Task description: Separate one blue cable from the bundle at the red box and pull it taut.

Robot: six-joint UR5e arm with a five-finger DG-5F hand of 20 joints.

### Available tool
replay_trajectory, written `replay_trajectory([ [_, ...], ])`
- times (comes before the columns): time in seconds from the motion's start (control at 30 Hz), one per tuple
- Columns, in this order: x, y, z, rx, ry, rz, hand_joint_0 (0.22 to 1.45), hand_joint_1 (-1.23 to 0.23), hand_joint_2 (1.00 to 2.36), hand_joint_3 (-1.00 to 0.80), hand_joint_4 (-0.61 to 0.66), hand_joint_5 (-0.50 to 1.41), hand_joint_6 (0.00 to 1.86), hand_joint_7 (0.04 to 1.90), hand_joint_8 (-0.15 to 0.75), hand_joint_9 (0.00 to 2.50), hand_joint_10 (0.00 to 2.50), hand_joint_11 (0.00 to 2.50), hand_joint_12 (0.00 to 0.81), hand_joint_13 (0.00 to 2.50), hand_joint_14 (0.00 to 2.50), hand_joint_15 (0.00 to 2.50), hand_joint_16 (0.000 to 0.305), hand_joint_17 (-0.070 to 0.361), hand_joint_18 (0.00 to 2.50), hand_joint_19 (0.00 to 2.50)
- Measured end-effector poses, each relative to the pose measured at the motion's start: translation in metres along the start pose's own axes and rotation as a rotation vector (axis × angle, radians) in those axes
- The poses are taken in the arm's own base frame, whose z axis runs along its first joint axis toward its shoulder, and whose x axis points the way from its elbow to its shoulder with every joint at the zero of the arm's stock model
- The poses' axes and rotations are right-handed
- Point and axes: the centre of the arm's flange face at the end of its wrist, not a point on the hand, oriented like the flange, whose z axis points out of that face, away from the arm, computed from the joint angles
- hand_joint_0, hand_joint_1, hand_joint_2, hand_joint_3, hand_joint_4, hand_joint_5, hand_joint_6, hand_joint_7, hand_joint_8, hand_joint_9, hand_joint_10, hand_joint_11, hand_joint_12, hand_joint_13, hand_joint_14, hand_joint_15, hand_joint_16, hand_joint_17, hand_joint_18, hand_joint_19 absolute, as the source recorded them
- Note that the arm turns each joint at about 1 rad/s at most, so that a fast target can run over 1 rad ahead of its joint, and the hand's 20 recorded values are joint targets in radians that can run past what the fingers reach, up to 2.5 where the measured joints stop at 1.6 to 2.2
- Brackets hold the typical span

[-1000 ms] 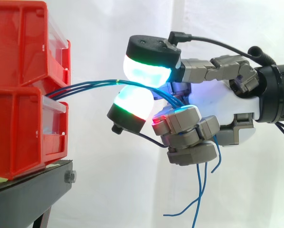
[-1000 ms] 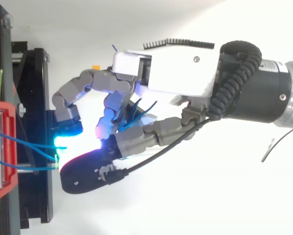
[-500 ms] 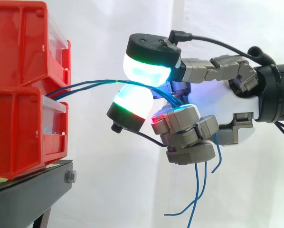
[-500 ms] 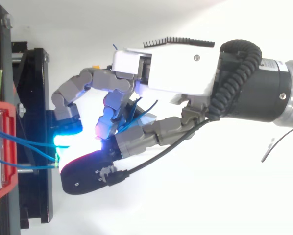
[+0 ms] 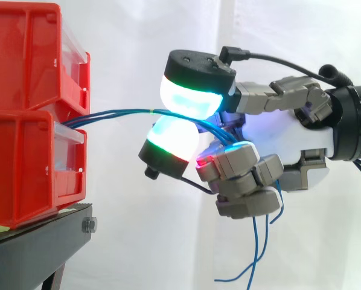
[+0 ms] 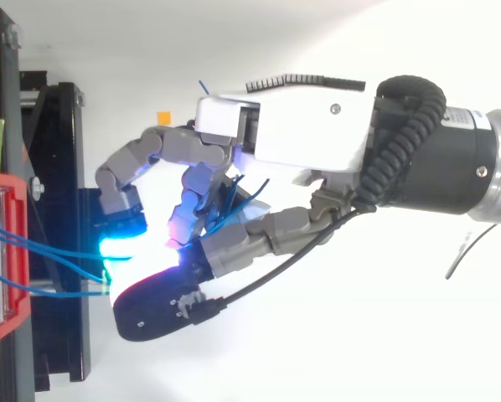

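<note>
**Pinch may be carrying more than one strand**

The red box (image 5: 29, 109) sits stacked on the black stand (image 5: 41, 232). The blue cables (image 5: 117, 112) leave it through the gap between its upper and lower bins and run out from its front as a close group, nearly level. Where that run ends, away from the box, the hand (image 5: 289, 136) has two glowing pads (image 5: 191, 99) pressed together from above and below, with the strands pinched between them. Its other fingers are curled tight underneath. Below the curled fingers, the tails (image 5: 253, 257) dangle loose.

The main risk, as I judge it, is that several strands sit in the pinch, so pulling away from the box would tension the whole bundle instead of one cable. I cannot tell how many are actually trapped. The rounded pads could also let a thin strand slip, and a hard pull could drag the box towards the stand's edge.
</note>
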Motion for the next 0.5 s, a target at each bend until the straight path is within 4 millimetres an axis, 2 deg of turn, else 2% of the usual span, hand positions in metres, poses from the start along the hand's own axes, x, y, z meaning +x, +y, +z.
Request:
replay_trajectory([
  [0.2,0.006,-0.017,-0.005,0.016,0.009,-0.007,0.78,-0.95,1.01,-0.39,-0.01,-0.18,0.9,1.25,0.272,1.23,0.01,1.74,0.362,0.89,1.21,1.71,0.04,0.091,1.0,1.58],
  [0.5,0.008,-0.018,-0.003,-0.008,0.004,-0.029,0.8,-0.97,1.0,-0.5,0.03,-0.18,0.9,1.22,0.27,1.21,0.01,1.71,0.36,0.88,1.19,1.73,0.041,0.093,0.99,1.56],
])
